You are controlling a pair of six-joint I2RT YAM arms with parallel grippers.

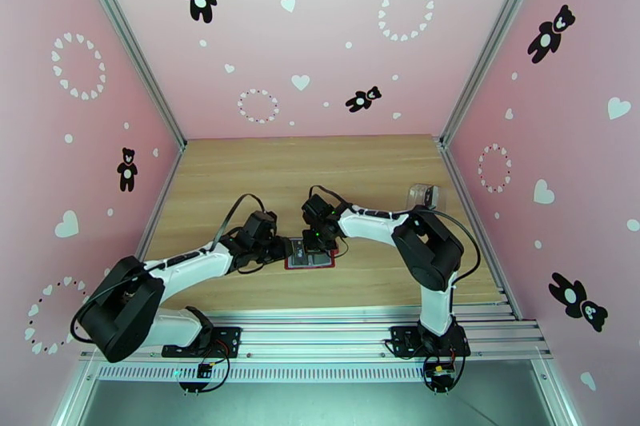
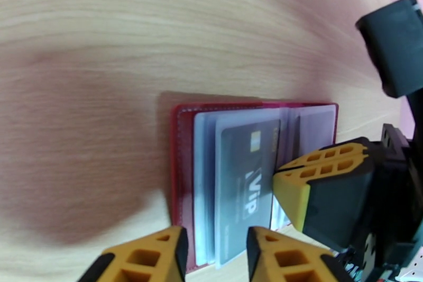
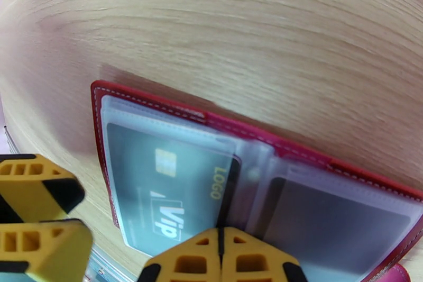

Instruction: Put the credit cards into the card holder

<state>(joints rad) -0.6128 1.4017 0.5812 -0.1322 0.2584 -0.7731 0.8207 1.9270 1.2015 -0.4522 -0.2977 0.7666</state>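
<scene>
The red card holder (image 1: 312, 266) lies open and flat on the wood between the two arms, its clear sleeves facing up (image 2: 182, 172) (image 3: 158, 106). A dark credit card printed "Vip" (image 2: 246, 172) (image 3: 169, 193) sits in the left-hand sleeve. Another dark card (image 3: 338, 219) shows through the right-hand sleeve. My right gripper (image 3: 221, 256) (image 2: 277, 177) (image 1: 322, 242) is shut, its tips pressed at the centre fold against the Vip card's inner edge. My left gripper (image 2: 217, 259) (image 3: 47, 220) (image 1: 286, 248) stands partly open at the holder's left end, with nothing clamped between its fingers.
A clear plastic box (image 1: 422, 196) stands at the back right of the table, by the pink wall. Pink walls close in the table (image 1: 320, 172) on three sides. Bare wood stretches behind the holder.
</scene>
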